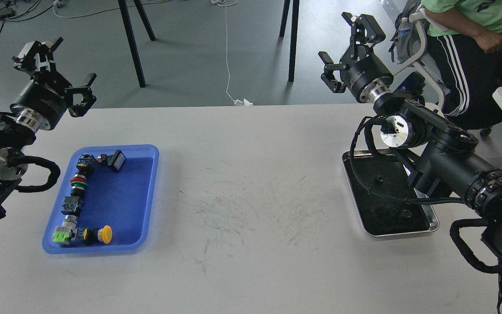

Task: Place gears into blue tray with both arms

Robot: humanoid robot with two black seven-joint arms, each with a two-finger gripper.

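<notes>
Two gears (380,179) (406,213) lie inside the steel tray (434,224), well apart from the blue tray (146,192) with its push-buttons (79,183). Both the left gripper (61,65) and the right gripper (347,50) hover beyond it, fingers spread wide, holding nothing.

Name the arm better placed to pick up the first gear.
Right. Its pincer is raised near the steel tray holding both gears; the left pincer is across the table, beyond the blue tray.

Bright, even overhead light; soft shadows, sharp focus.
</notes>
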